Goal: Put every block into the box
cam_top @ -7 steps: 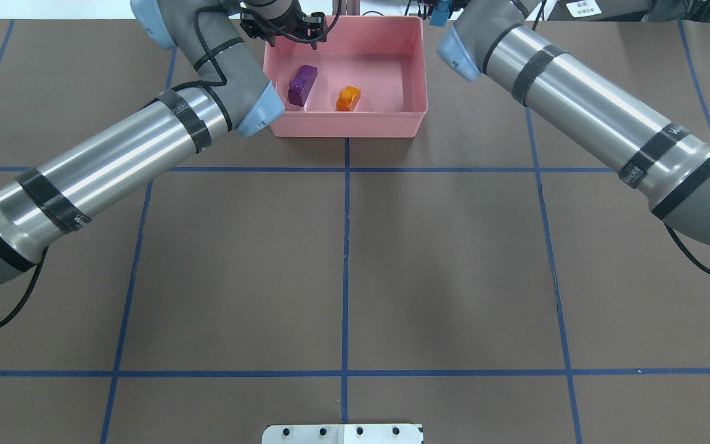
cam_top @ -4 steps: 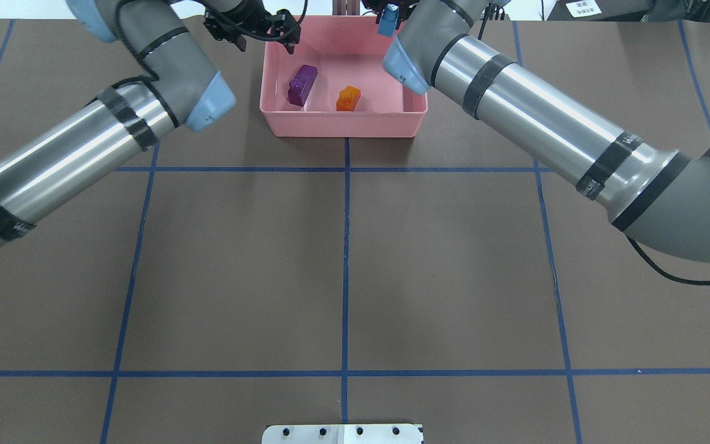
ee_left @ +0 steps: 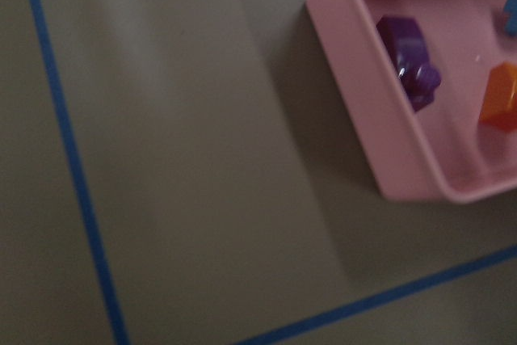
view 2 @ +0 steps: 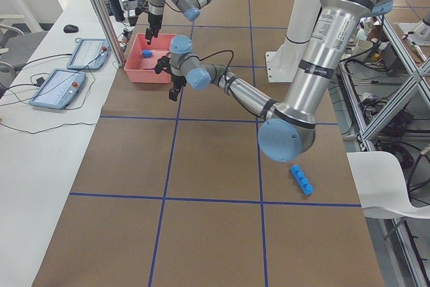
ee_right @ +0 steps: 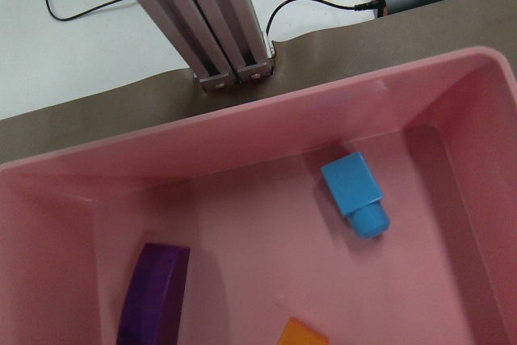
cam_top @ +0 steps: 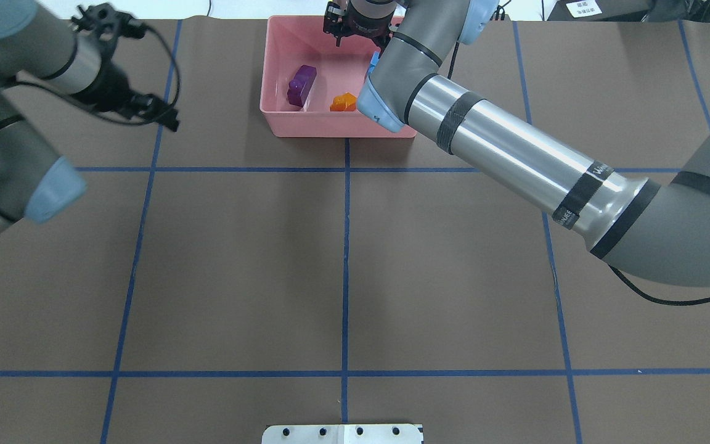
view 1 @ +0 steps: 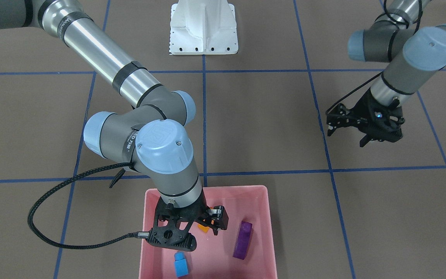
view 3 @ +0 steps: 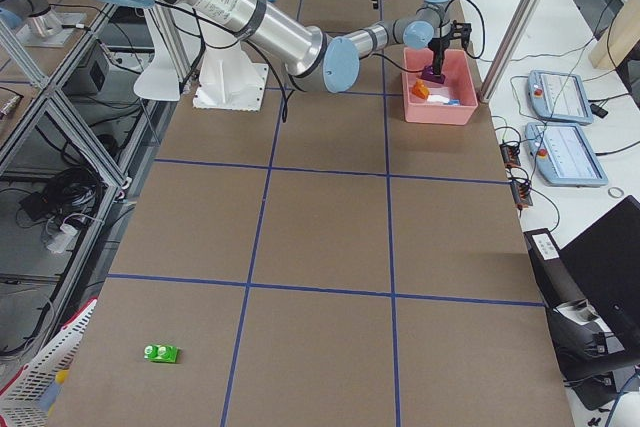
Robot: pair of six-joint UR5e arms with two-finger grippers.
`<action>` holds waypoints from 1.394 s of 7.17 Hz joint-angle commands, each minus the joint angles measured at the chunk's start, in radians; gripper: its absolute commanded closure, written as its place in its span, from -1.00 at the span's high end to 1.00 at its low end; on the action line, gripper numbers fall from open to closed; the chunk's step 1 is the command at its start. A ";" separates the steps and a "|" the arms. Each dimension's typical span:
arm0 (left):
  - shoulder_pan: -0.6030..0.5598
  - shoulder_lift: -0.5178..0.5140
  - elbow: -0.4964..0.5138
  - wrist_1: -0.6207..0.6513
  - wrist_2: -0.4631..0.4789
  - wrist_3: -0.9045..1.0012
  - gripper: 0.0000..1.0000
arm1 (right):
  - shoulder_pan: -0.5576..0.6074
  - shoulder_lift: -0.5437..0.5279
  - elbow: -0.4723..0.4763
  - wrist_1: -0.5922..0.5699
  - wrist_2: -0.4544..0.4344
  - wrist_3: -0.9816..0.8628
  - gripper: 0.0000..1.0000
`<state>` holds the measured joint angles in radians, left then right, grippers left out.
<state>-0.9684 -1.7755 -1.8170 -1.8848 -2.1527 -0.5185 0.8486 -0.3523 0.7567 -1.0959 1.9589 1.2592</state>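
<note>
The pink box (cam_top: 275,61) stands at the table's far edge. In it lie the purple brick (cam_top: 301,84), the orange brick (cam_top: 344,102) and the small blue brick (view 1: 180,265), which also shows in the right wrist view (ee_right: 355,194). My right gripper (view 1: 198,232) hangs open and empty over the box, above the orange brick. My left gripper (view 1: 347,137) is open and empty over bare table, well away from the box. The long blue brick (view 2: 301,179) and the green brick (view 3: 161,352) lie on the table near the robot's side, at opposite ends.
The white robot base (view 1: 203,27) stands at the table's near middle. An aluminium post (ee_right: 202,22) rises just behind the box. Tablets (view 3: 555,97) and cables lie on the white side table beyond it. Blue tape lines cross the brown table.
My right gripper moved over the box and let go of the small blue brick, which now lies inside. My left gripper drew back from the box to the left.
</note>
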 commanded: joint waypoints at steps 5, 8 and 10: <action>0.260 0.752 -0.228 -0.310 0.161 0.213 1.00 | 0.163 -0.471 0.765 -0.486 0.231 -0.194 0.97; 0.583 0.852 -0.228 -0.401 0.218 0.032 1.00 | 0.233 -0.880 1.019 -0.487 0.233 -0.445 0.97; 0.794 0.905 -0.229 -0.436 0.290 -0.058 1.00 | 0.254 -1.038 1.108 -0.486 0.233 -0.558 0.96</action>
<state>-0.2996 -0.9110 -2.0452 -2.2976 -1.9110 -0.5293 1.0913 -1.2934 1.8124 -1.5819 2.1918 0.7700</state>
